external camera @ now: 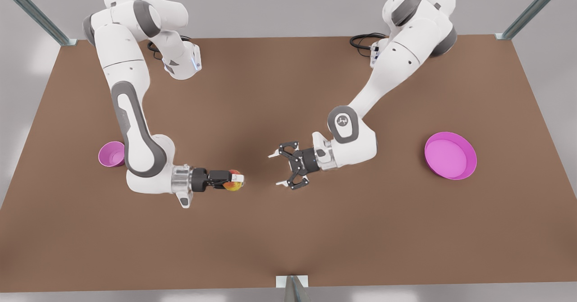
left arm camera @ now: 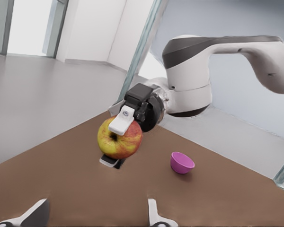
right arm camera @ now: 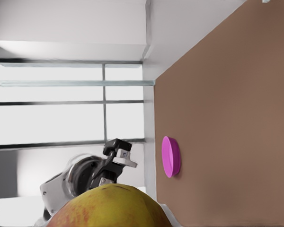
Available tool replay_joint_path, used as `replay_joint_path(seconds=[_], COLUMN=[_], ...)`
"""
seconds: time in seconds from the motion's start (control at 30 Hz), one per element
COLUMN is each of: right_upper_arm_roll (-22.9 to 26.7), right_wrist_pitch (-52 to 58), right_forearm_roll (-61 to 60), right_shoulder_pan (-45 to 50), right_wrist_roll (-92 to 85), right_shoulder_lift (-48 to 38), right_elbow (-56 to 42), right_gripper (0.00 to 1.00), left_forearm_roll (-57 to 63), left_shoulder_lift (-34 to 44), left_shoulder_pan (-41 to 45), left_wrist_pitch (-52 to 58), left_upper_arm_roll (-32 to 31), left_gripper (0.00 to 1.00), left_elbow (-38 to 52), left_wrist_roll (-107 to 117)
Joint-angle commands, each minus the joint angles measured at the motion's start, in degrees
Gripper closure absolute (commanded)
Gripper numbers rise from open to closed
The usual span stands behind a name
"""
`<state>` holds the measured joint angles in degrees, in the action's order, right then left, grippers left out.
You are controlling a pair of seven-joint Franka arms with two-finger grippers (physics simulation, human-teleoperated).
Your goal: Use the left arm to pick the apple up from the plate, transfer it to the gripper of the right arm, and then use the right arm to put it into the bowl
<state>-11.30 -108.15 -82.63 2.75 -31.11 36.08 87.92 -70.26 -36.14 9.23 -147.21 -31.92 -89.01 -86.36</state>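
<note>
Bowl (external camera: 111, 153) at front view's left of counter (external camera: 288, 230), plate (external camera: 450, 155) far right, apple (external camera: 234, 180) held above counter between them

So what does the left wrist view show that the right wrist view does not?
Left wrist view: the bowl and the right gripper shut on the apple. Right wrist view: the plate and a window wall. Both share the apple, the brown table and the open left gripper.
</note>
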Motion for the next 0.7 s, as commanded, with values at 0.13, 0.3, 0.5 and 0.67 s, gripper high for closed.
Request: replay_joint_path(seconds=[0.13,0.3,0.5,0.67], right_upper_arm_roll=[0.05,0.05,-0.04,-0.04], right_wrist_pitch=[5.85,6.02,5.93,3.22], right_forearm_roll=[35.68,56.17,69.62,78.76], right_shoulder_pan=[-4.77,-8.11,-14.0,-19.62], right_wrist_roll=[0.88,0.79,-4.04,-9.04], right_shoulder_lift=[-5.93,-11.21,-16.39,-19.64], right_elbow=[2.43,6.91,14.21,20.53], right_gripper=[0.45,0.45,0.45,0.45], left_forearm_roll=[74.64,69.48,68.85,68.94], left_shoulder_lift=[15.84,26.29,27.35,26.56], left_shoulder_pan=[-8.18,-13.46,-10.02,-10.29], left_wrist_pitch=[65.89,60.03,54.75,54.57], left_upper_arm_roll=[11.44,22.23,26.38,26.55], left_gripper=[0.0,0.0,0.0,0.0], left_elbow=[7.71,10.89,9.12,9.21], left_wrist_roll=[72.22,81.8,81.62,81.97])
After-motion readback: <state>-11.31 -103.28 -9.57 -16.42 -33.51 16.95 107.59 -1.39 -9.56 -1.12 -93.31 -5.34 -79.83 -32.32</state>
